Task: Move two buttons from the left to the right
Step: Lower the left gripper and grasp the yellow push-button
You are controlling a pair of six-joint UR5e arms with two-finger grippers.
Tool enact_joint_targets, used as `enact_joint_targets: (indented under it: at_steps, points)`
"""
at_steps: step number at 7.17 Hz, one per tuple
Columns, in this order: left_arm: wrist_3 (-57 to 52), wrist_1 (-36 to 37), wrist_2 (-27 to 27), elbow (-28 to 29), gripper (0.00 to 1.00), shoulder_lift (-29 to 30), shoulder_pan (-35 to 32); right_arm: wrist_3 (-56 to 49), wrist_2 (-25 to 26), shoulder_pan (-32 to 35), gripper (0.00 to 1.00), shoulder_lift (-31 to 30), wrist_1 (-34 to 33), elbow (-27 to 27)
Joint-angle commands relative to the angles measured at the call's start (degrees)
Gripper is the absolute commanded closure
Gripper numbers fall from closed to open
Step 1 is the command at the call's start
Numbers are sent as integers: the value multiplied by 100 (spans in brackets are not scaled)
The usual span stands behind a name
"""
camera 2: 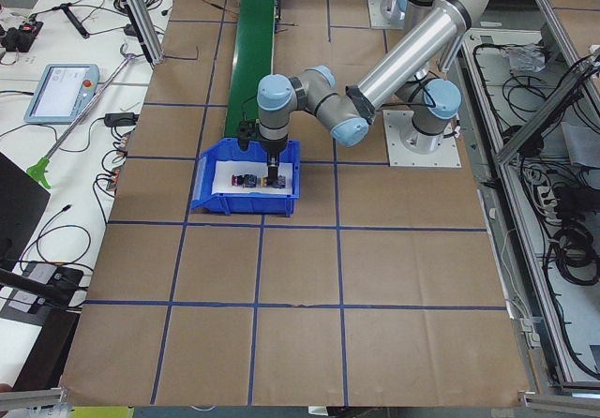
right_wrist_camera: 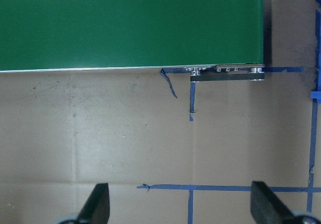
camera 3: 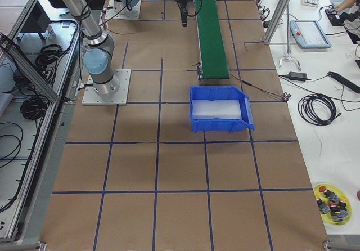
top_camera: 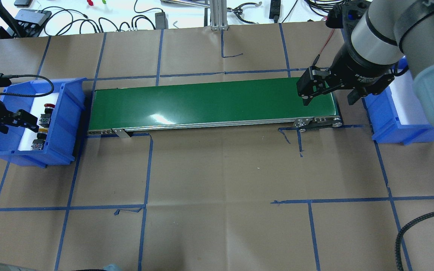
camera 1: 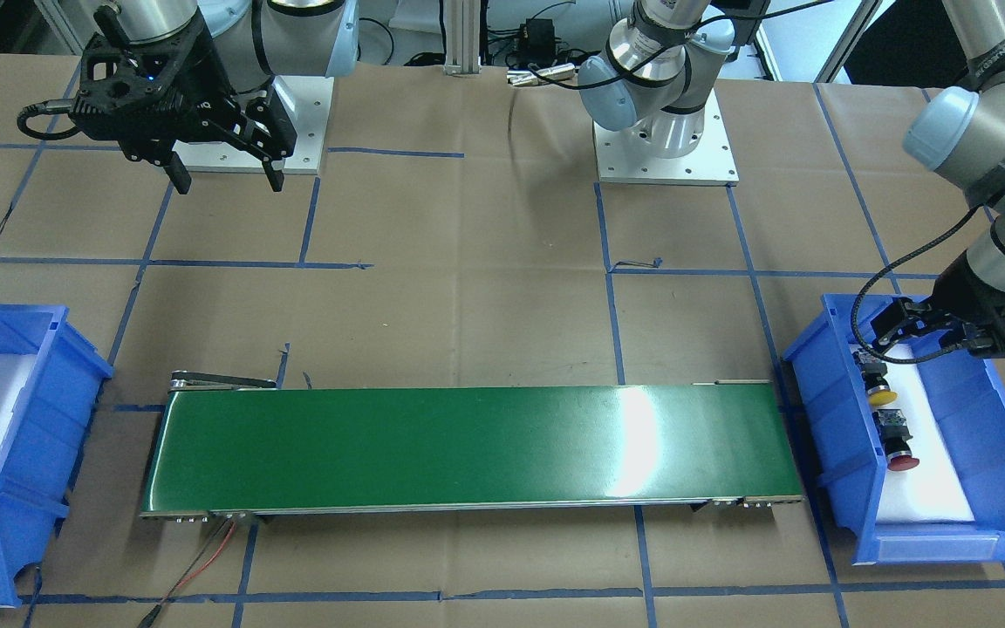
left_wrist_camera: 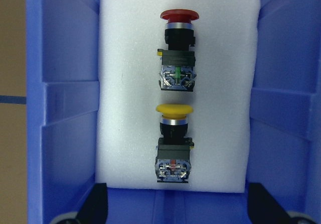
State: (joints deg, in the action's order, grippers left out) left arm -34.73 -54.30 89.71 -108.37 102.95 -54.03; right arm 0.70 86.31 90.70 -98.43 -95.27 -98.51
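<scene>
Two-piece load on white foam (left_wrist_camera: 125, 83) in the left blue bin (left_wrist_camera: 65, 108): yellow button (left_wrist_camera: 174, 143) nearer the left claw (left_wrist_camera: 179, 206), red button (left_wrist_camera: 178, 50) beyond it, both centred ahead of the claw. Claw spread wide, empty. Long axes along the bin, caps pointing away from the robot. Right claw (top_camera: 329, 98) spread, empty, above bare table on the robot's side of green belt's (top_camera: 209, 99) end.

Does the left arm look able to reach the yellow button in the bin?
Probably yes: the left gripper hangs open over the blue bin, and the yellow button lies uncovered on the foam, apart from the red button.
</scene>
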Motion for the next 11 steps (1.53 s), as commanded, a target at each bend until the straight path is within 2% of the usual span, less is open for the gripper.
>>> enact_joint_targets:
  at_steps: [1,2,7,8,9,10,11]
  points:
    - [-26,462,-182,-175,3,278,7,0,0,0,0,-1,0,-1]
    - [-34,690,-173,-271,3,383,7,0,0,0,0,-1,0,-1]
    - [-17,860,-120,-307,3,691,33,0,0,0,0,8,9,-1]
    - [-17,860,-120,-307,12,666,33,0,0,0,0,0,9,-10]
    - [53,790,-112,-307,46,665,33,0,9,0,0,-1,9,-10]
    - [132,763,-112,-307,72,657,33,0,9,0,0,-1,26,-10]
    - [150,711,-112,-299,86,639,33,0,9,0,0,8,26,-10]
